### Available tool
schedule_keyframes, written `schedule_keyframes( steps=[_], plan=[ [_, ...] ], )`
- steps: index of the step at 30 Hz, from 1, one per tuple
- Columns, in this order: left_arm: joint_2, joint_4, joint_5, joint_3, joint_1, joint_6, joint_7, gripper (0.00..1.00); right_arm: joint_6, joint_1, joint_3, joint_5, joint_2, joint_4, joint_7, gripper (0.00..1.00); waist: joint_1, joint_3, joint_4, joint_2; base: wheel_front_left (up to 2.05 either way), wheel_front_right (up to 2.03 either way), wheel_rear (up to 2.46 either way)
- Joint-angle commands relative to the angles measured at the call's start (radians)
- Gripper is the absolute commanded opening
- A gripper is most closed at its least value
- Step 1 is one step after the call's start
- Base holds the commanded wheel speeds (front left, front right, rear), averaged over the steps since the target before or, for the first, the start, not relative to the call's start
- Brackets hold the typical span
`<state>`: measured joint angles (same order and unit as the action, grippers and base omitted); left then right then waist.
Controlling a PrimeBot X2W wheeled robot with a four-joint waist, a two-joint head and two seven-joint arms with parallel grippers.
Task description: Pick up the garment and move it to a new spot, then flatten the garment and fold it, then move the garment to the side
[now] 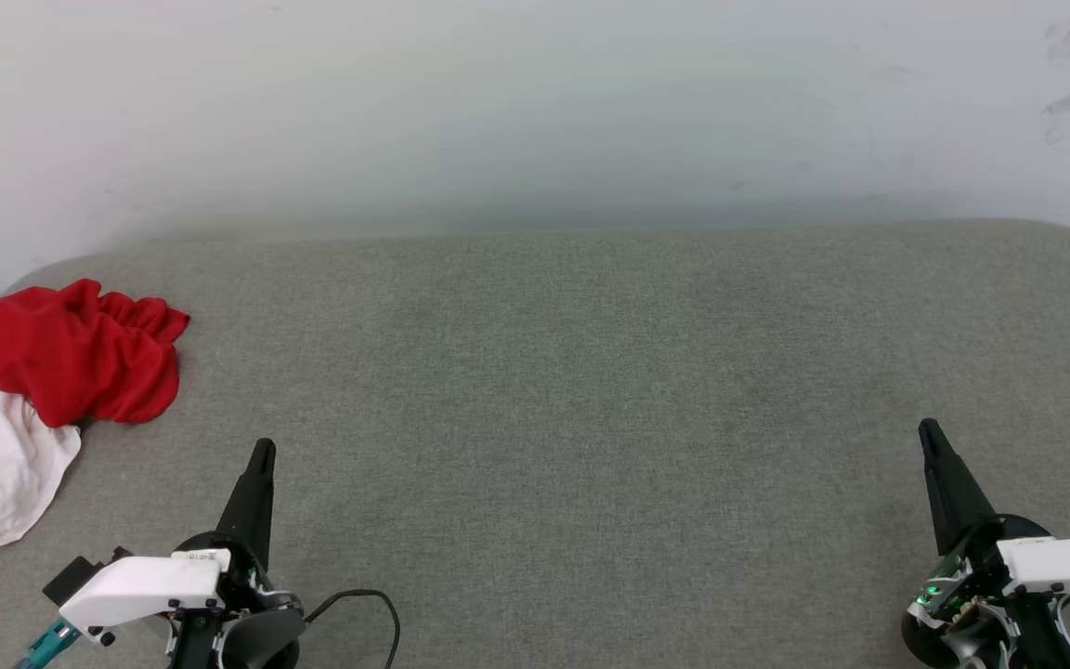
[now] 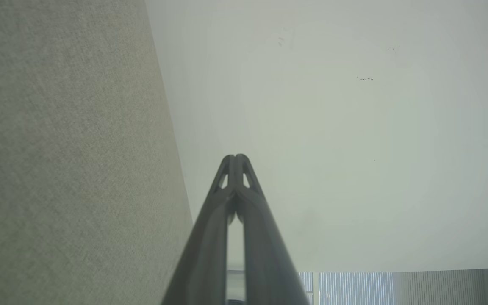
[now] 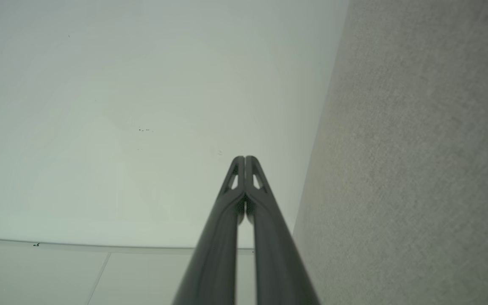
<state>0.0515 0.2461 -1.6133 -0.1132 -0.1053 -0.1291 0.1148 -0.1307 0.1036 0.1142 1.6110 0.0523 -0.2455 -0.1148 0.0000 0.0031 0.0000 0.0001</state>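
Note:
The garment (image 1: 52, 372) lies crumpled at the far left of the grey fabric surface (image 1: 591, 418), red cloth bunched on top with a white sleeve trailing toward the front edge. My left gripper (image 1: 263, 448) hovers well above the surface at the lower left, shut and empty, its tip pointing up and away, a short way right of the garment. At the lower right my right gripper (image 1: 928, 427) is shut too, far from the garment. In the left wrist view the left gripper (image 2: 235, 157) has its tips pressed together; the right wrist view shows the right gripper (image 3: 244, 159) the same way.
A pale wall (image 1: 535, 111) rises behind the surface's far edge. A black cable (image 1: 363, 604) loops near the left wrist. The surface's rounded corners sit at the far left and far right.

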Motion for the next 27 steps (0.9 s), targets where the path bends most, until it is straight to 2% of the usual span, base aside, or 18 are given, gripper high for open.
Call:
schedule_keyframes(
  steps=[1, 5, 17, 27],
  plan=[
    [0.0, 0.0, 0.0, 0.0, 0.0, 0.0, 0.0, 1.0, 0.0, 0.0, 0.0, 0.0, 0.0, 0.0, 0.0, 1.0, 0.0, 0.0, 0.0, -0.0001, 0.0, 0.0, 0.0],
    [-0.003, 0.027, 0.001, 0.005, 0.024, 0.0, -0.002, 1.0, 0.0, -0.026, -0.002, -0.001, 0.0, -0.026, 0.002, 1.0, 0.0001, 0.0, 0.0, -0.0001, 0.0, 0.0, 0.0],
    [-0.003, -0.018, 0.045, 0.01, 0.049, 0.0, -0.063, 1.0, 0.0, -0.035, -0.035, -0.054, -0.001, -0.008, 0.063, 1.0, 0.0001, 0.002, -0.003, -0.0001, 0.0, 0.0, 0.0],
    [-0.002, -0.016, 0.155, -0.046, 0.059, 0.0, -0.107, 1.0, 0.0, -0.029, -0.019, -0.203, -0.001, -0.014, 0.107, 1.0, 0.0001, 0.003, -0.007, -0.0001, 0.0, 0.0, 0.0]
  ],
)
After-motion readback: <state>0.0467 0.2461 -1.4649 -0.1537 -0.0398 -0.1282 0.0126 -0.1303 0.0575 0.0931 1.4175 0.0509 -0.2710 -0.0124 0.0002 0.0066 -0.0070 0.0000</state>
